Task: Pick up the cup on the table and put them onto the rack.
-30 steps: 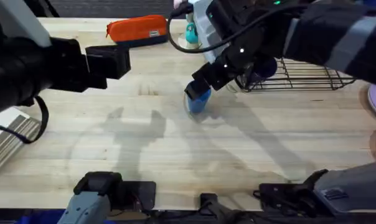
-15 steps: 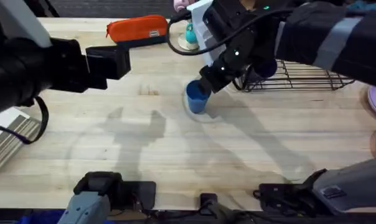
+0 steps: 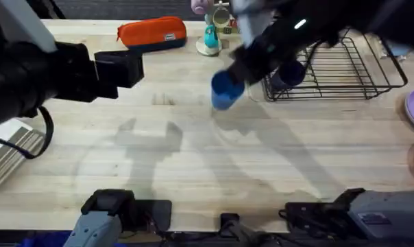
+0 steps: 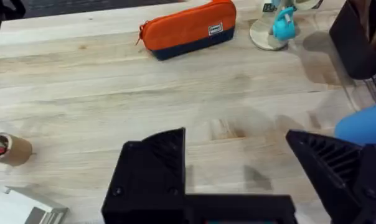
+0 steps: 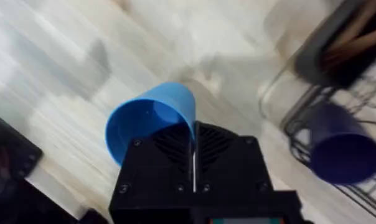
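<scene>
Holding the small bright blue plastic tumbler [image 3: 225, 90] by its rim, your right gripper [image 5: 193, 134] has one finger inside the cup wall and one outside, clamped tight on that thin wall; a rim pinch like this keeps the open mouth clear and lets you tip the cup for placing. In the overhead view the cup hangs tilted above the light wooden plank table [image 3: 193, 158], just left of the black wire dish rack [image 3: 344, 68], not yet over it. A dark blue cup [image 3: 289, 74] already sits at the rack's near-left corner, so you likely need to carry right and farther in to find a free spot. Watch the tilt: a one-wall pinch can let the cup swing.

Your left gripper [image 4: 238, 168] hangs spread wide, holding nothing, parked over the left part of the table, out of the carry path. The orange zip pouch [image 3: 152, 31] and the small teal figure on a round base [image 3: 210, 40] sit at the far edge, off your route.
</scene>
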